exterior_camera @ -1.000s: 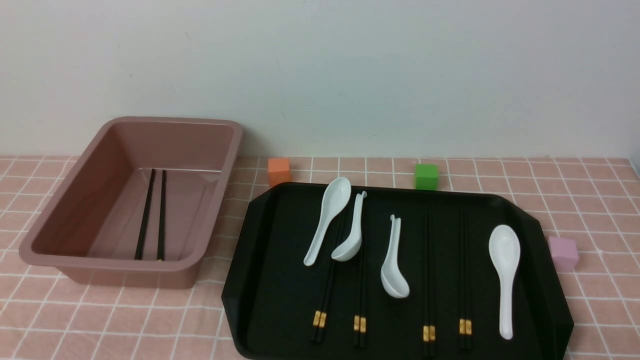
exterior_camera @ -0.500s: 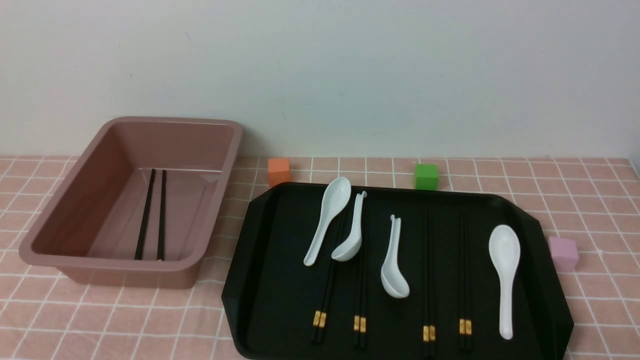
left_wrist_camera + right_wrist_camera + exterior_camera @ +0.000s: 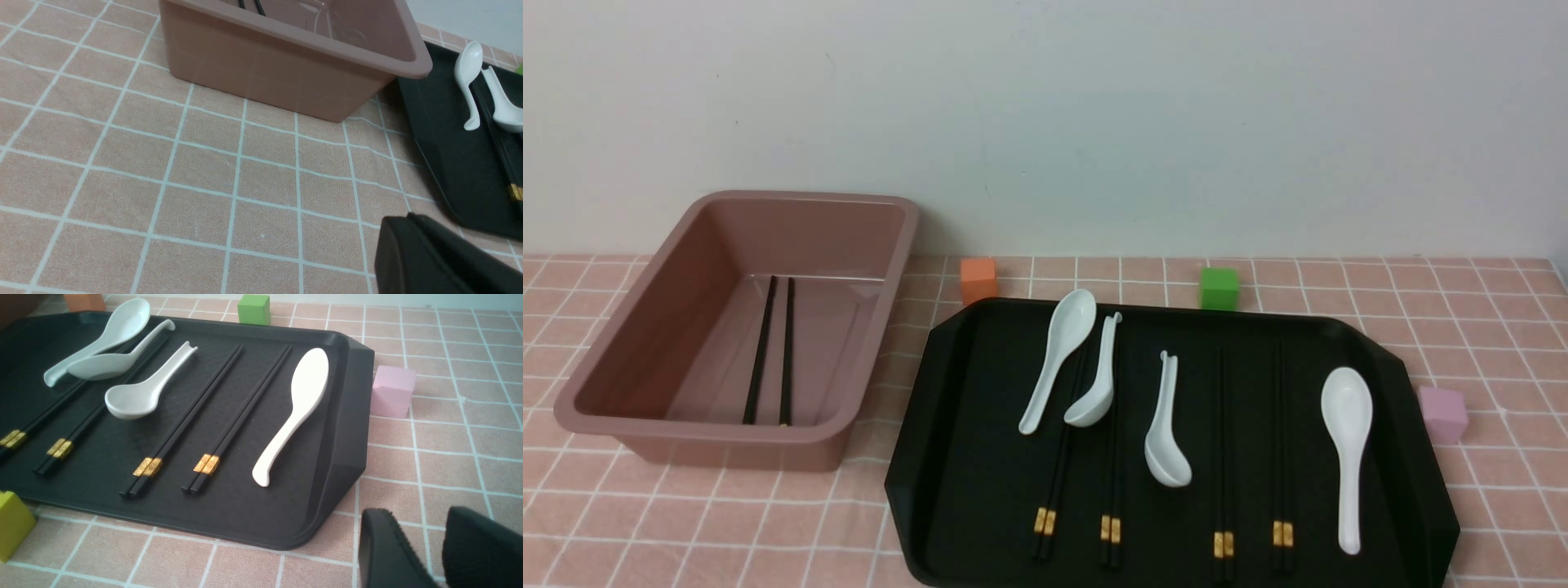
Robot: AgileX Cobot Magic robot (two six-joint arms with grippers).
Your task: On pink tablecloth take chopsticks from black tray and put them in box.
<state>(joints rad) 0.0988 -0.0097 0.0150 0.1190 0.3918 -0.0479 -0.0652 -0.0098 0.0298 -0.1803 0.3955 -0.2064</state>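
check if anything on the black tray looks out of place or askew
Two white ceramic spoons lie across the leftmost pair of black chopsticks on the matte-black rectangular tray, pinning it; that pair runs slightly slanted. Nothing is spilled or broken.

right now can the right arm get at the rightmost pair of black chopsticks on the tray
Probably yes: the rightmost pair of black chopsticks with gold bands lies uncovered on the matte-black tray, clear of the white ceramic spoon.

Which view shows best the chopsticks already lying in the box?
The front view: both chopsticks lie in full on the floor of the box. The left wrist view catches only their tips over the rim. The right wrist view misses them.
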